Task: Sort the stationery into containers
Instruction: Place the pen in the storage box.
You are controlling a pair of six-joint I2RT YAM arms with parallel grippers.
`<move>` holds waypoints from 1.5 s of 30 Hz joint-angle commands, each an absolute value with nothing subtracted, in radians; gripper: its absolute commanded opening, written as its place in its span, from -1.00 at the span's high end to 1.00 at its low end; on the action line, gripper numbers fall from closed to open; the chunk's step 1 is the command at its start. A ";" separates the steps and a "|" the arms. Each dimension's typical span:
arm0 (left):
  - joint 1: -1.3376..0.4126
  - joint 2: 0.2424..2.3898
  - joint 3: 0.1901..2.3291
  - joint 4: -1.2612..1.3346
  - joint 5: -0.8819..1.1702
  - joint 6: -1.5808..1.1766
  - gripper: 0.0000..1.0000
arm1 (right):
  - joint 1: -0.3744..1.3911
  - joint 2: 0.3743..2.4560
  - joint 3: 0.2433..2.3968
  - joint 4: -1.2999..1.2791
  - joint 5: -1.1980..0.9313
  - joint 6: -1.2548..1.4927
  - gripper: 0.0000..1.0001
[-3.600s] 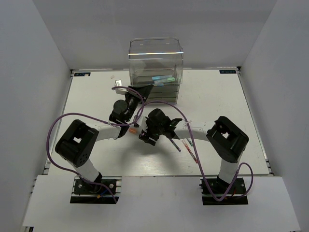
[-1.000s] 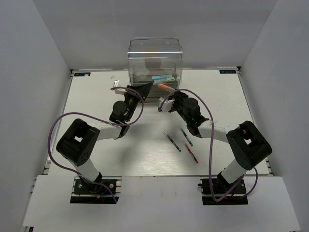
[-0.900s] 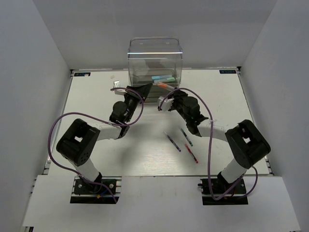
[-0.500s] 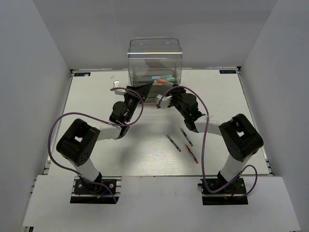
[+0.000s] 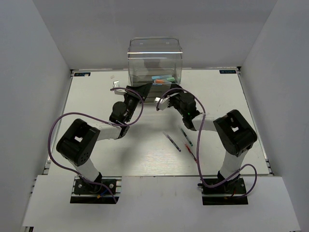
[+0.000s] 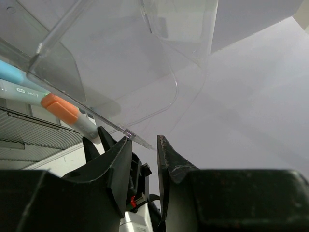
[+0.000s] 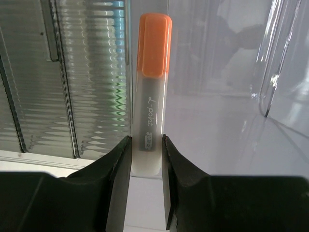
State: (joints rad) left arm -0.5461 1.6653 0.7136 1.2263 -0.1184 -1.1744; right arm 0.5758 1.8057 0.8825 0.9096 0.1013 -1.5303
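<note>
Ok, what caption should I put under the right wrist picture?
The right gripper holds an orange-capped marker, cap forward, at the clear organiser.

The orange-capped marker [image 7: 149, 111] barrel reads roughly "d-point"; its smaller label is illegible.

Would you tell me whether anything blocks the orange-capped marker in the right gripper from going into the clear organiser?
Nothing visible does. The orange-capped marker, pinched in the right gripper, points cap-first into the clear organiser, and nothing shows ahead of its cap.
</note>
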 commanded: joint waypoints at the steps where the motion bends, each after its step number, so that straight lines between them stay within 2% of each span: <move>1: -0.540 1.640 0.716 1.290 -0.137 -1.180 0.24 | 0.569 1.821 0.908 0.999 0.087 -1.643 1.00; 12: -0.540 1.640 0.716 1.290 -0.137 -1.180 0.19 | 0.557 1.766 0.890 0.867 0.012 -1.767 1.00; 17: -0.531 1.649 0.725 1.290 -0.137 -1.180 0.14 | 0.557 1.709 0.928 0.680 -0.029 -1.772 0.74; 23: -0.531 1.669 0.726 1.312 -0.127 -1.180 0.14 | 0.554 1.683 0.966 0.591 -0.052 -1.760 0.43; 30: -0.531 1.669 0.735 1.321 -0.127 -1.180 0.14 | 0.549 1.680 0.980 0.552 -0.048 -1.752 0.29; 31: -0.531 1.669 0.735 1.321 -0.127 -1.180 0.14 | 0.549 1.680 0.980 0.552 -0.048 -1.750 0.20; 35: -0.531 1.669 0.735 1.321 -0.127 -1.180 0.11 | 0.545 1.681 0.988 0.548 -0.046 -1.743 0.17; 36: -0.531 1.669 0.735 1.321 -0.127 -1.180 0.11 | 0.546 1.686 0.989 0.545 -0.043 -1.743 0.06; 45: -0.531 1.669 0.735 1.321 -0.127 -1.180 0.11 | 0.548 1.658 0.980 0.571 -0.072 -1.649 0.03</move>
